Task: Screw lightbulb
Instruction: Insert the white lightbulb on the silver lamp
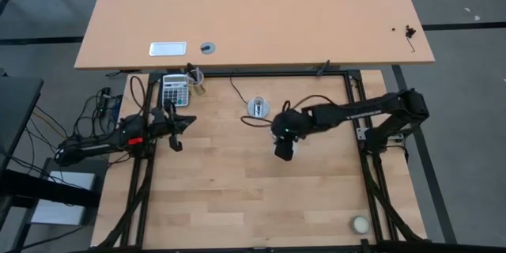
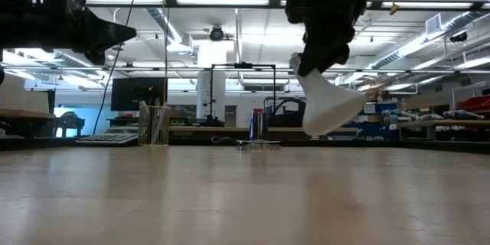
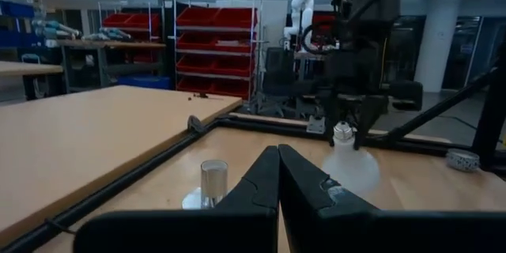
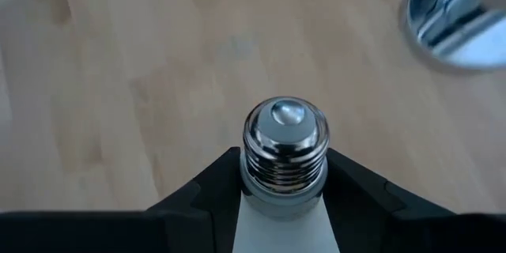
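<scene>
Bench (image 1: 237,190): pale wood boards in a black frame.

Lightbulb (image 2: 328,106): white frosted globe with a metal screw base (image 4: 283,146). Held clear above the bench near its centre, tilted, at about 5 o'clock from the socket.

Right gripper (image 1: 285,144): jaws clenched on the lightbulb just below the threaded base.

Socket (image 1: 258,108): round silver disc with an upright centre, at 12 o'clock on the bench.

Left gripper (image 1: 175,131): at the 9 o'clock edge, raised, jaws pressed together, grasping nothing.

Calculator (image 1: 175,89): 11 o'clock corner, beside a cup of pens (image 1: 194,81).

Small cream cylinder (image 1: 360,224): 5 o'clock corner.
</scene>
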`<move>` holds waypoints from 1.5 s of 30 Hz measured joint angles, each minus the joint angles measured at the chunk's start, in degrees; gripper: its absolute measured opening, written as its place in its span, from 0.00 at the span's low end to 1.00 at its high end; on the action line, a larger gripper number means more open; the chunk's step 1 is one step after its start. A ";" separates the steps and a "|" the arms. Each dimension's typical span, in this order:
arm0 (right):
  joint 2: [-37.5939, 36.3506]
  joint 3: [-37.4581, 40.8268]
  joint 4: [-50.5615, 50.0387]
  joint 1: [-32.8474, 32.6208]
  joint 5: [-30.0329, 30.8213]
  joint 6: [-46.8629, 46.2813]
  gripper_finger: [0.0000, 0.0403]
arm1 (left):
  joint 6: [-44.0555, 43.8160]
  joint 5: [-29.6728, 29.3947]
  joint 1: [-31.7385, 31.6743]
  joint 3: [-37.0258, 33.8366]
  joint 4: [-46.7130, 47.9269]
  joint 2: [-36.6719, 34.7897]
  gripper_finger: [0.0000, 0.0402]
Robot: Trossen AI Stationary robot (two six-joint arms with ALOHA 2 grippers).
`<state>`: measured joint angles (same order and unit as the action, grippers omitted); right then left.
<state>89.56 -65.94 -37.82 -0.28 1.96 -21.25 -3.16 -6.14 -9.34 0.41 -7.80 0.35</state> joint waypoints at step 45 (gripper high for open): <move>12.40 -23.19 -10.48 -0.78 -2.96 13.30 0.59 | -4.61 10.33 0.09 0.22 -2.83 12.18 0.10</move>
<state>101.96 -89.14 -48.29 -1.06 -1.01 -7.94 -7.77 4.19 -9.26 0.63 -10.63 12.53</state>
